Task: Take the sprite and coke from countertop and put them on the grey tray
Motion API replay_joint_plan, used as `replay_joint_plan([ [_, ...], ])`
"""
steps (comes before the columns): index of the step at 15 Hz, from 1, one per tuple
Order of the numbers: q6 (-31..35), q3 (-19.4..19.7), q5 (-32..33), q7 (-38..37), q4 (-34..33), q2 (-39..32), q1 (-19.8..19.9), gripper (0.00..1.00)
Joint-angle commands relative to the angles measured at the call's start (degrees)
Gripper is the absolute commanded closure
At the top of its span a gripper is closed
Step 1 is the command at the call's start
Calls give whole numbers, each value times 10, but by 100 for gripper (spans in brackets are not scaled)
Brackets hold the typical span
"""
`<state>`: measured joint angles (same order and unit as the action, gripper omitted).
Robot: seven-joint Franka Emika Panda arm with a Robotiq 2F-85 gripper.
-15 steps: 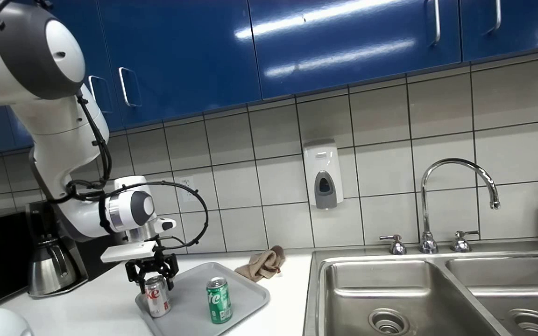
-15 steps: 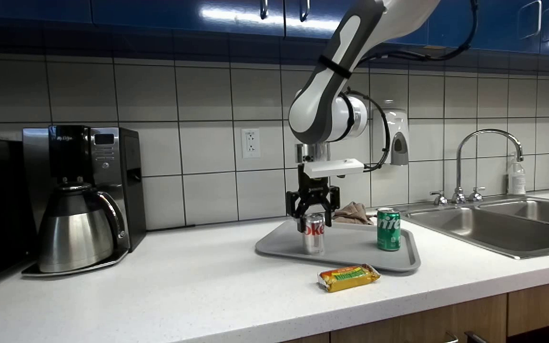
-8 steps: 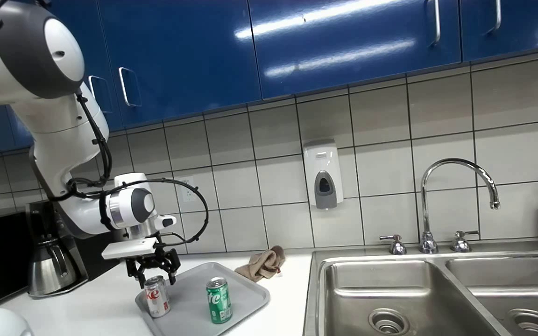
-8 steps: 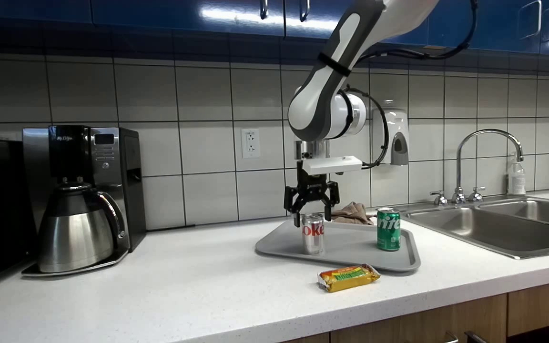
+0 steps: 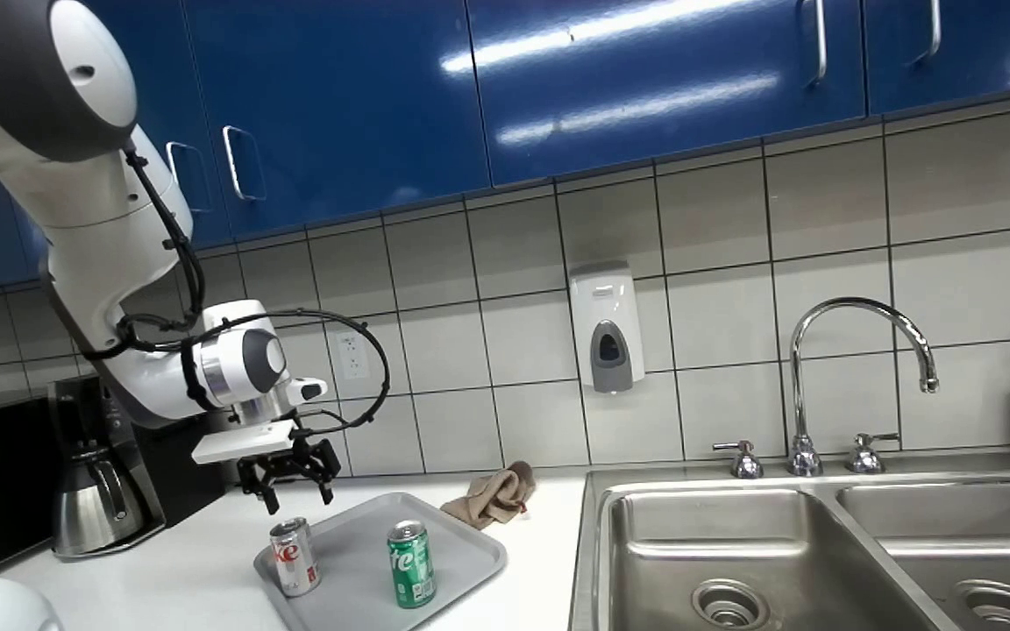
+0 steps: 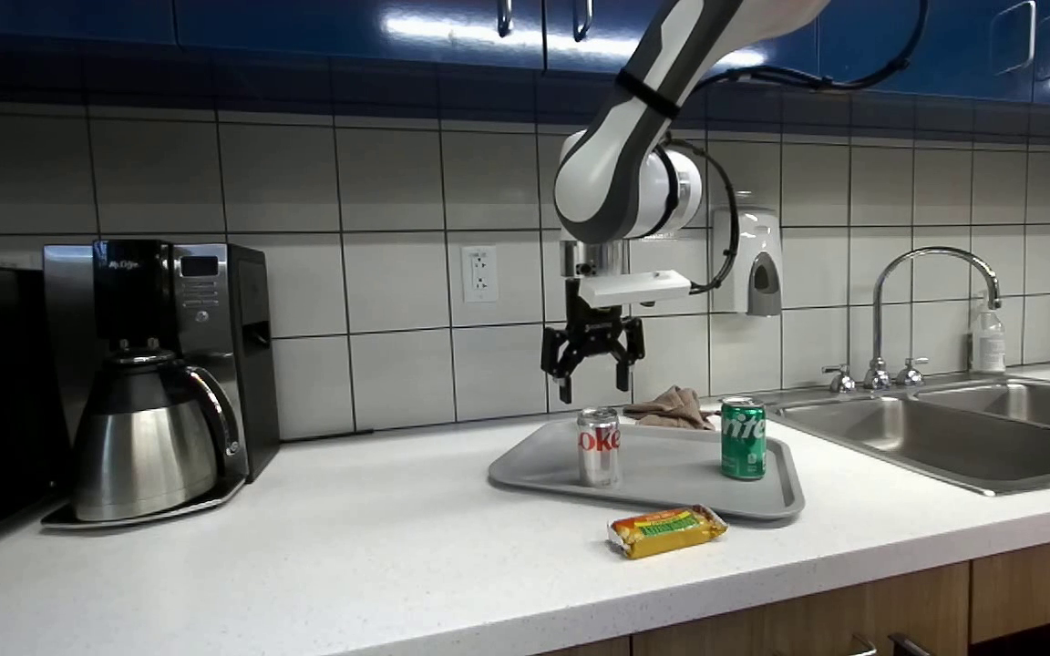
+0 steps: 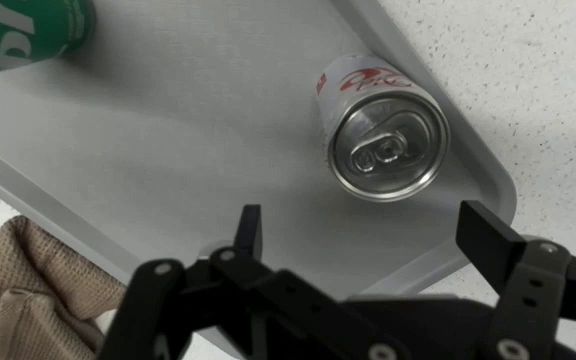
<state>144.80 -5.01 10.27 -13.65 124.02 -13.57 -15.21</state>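
At mid-frame, the gripper point(image 6: 594, 390) hangs spread and empty just above the upright coke point(image 6: 599, 448), not touching; backing upward looks safe.

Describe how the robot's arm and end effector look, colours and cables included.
The arm is white and dark grey, with rounded contours; a black strap wraps it and a black cable bows out in a loop. Below a silver collar, the end effector is black, with two jointed, blocky fingers. A flat white block is mounted near its top.
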Motion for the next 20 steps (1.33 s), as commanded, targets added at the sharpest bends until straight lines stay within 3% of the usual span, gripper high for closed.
replay_joint_plan([
  [1, -27, 0, 33, -29, 11, 43, -3, 0],
  [12, -84, -20, 108, -110, 62, 137, 3, 0],
  [20, -126, -61, 106, -172, 126, 229, 11, 0],
])
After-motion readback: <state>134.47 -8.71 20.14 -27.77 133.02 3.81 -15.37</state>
